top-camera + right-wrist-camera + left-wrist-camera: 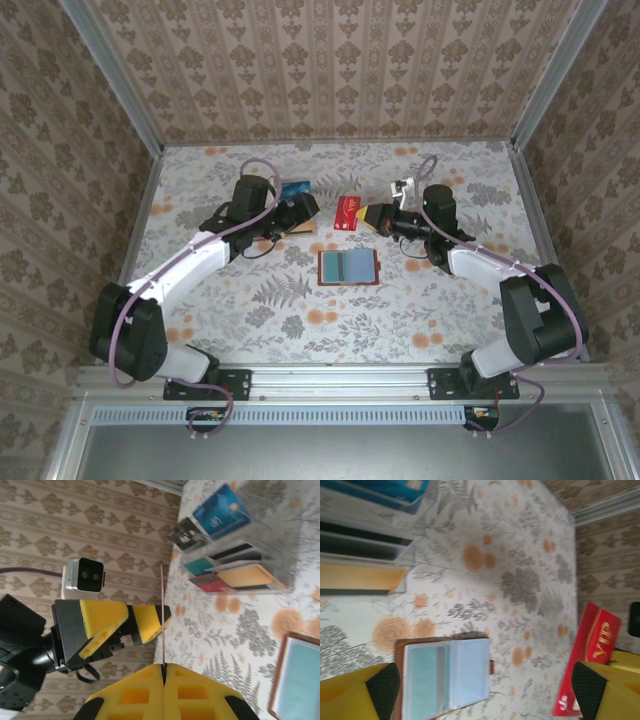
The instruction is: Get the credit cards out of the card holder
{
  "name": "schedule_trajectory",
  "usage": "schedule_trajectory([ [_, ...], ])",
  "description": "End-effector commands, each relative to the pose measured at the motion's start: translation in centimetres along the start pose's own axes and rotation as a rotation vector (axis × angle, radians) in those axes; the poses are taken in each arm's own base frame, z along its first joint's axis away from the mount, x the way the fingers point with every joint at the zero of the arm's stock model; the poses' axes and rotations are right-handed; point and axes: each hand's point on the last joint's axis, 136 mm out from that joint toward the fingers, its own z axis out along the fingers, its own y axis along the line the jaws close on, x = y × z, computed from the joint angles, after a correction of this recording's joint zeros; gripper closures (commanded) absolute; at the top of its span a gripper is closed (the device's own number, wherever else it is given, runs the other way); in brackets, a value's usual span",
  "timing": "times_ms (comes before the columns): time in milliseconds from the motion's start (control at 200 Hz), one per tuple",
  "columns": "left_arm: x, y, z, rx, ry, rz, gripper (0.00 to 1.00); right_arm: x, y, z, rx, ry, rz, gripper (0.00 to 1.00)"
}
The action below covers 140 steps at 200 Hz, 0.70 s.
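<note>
**Grippers, two: left released, right clenched on a card**

Left gripper (486, 690): jaws spread wide, with nothing between them. The card holder (445, 675) lies open on the table (250, 320) beneath the gap, blue-grey pockets up.

Right gripper (163, 666): jaws pinched on the red card (162, 605).

- **Right wrist view:** the red card is a thin line rising edge-on from the fingertips. The clear tray (285, 565) is beyond, with a blue card (220, 512) and others standing in its compartments.
- **Left wrist view:** the same card shows its face, red with gold "VIP" lettering, just beyond the left gripper's right finger.
- **Top view:** the two grippers face each other across the red card. The card holder lies nearer the bases, apart from both grippers.

Room: bare patterned table lies on every side of the holder. The tray is beneath the left gripper, showing on both sides of it. The walls (330, 60) are well apart from both grippers.
</note>
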Motion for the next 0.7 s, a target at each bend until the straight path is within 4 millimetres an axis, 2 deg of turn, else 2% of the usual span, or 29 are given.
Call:
schedule_trajectory([
  [0, -0.1, -3.4, -0.7, 0.158, 0.019, 0.015, 0.10, -1.0, 3.7, 0.4, -0.132, 0.017, 0.006, 1.00],
  [155, 0.3, -5.8, -0.1, 0.289, 0.067, 0.022, 0.20, -1.0, 4.9, 0.9, -0.163, 0.038, 0.002, 1.00],
  [385, 0.1, -6.7, 0.6, 0.349, 0.090, 0.022, 0.32, -0.7, 6.0, 1.1, -0.200, 0.063, 0.022, 1.00],
  [615, 0.3, -8.0, 0.8, 0.432, 0.127, 0.030, 0.64, -0.1, 5.6, 1.6, -0.188, 0.067, 0.021, 1.00],
  [695, 0.3, -8.2, 0.7, 0.445, 0.123, 0.029, 0.70, 0.0, 5.4, 1.7, -0.183, 0.070, 0.023, 1.00],
])
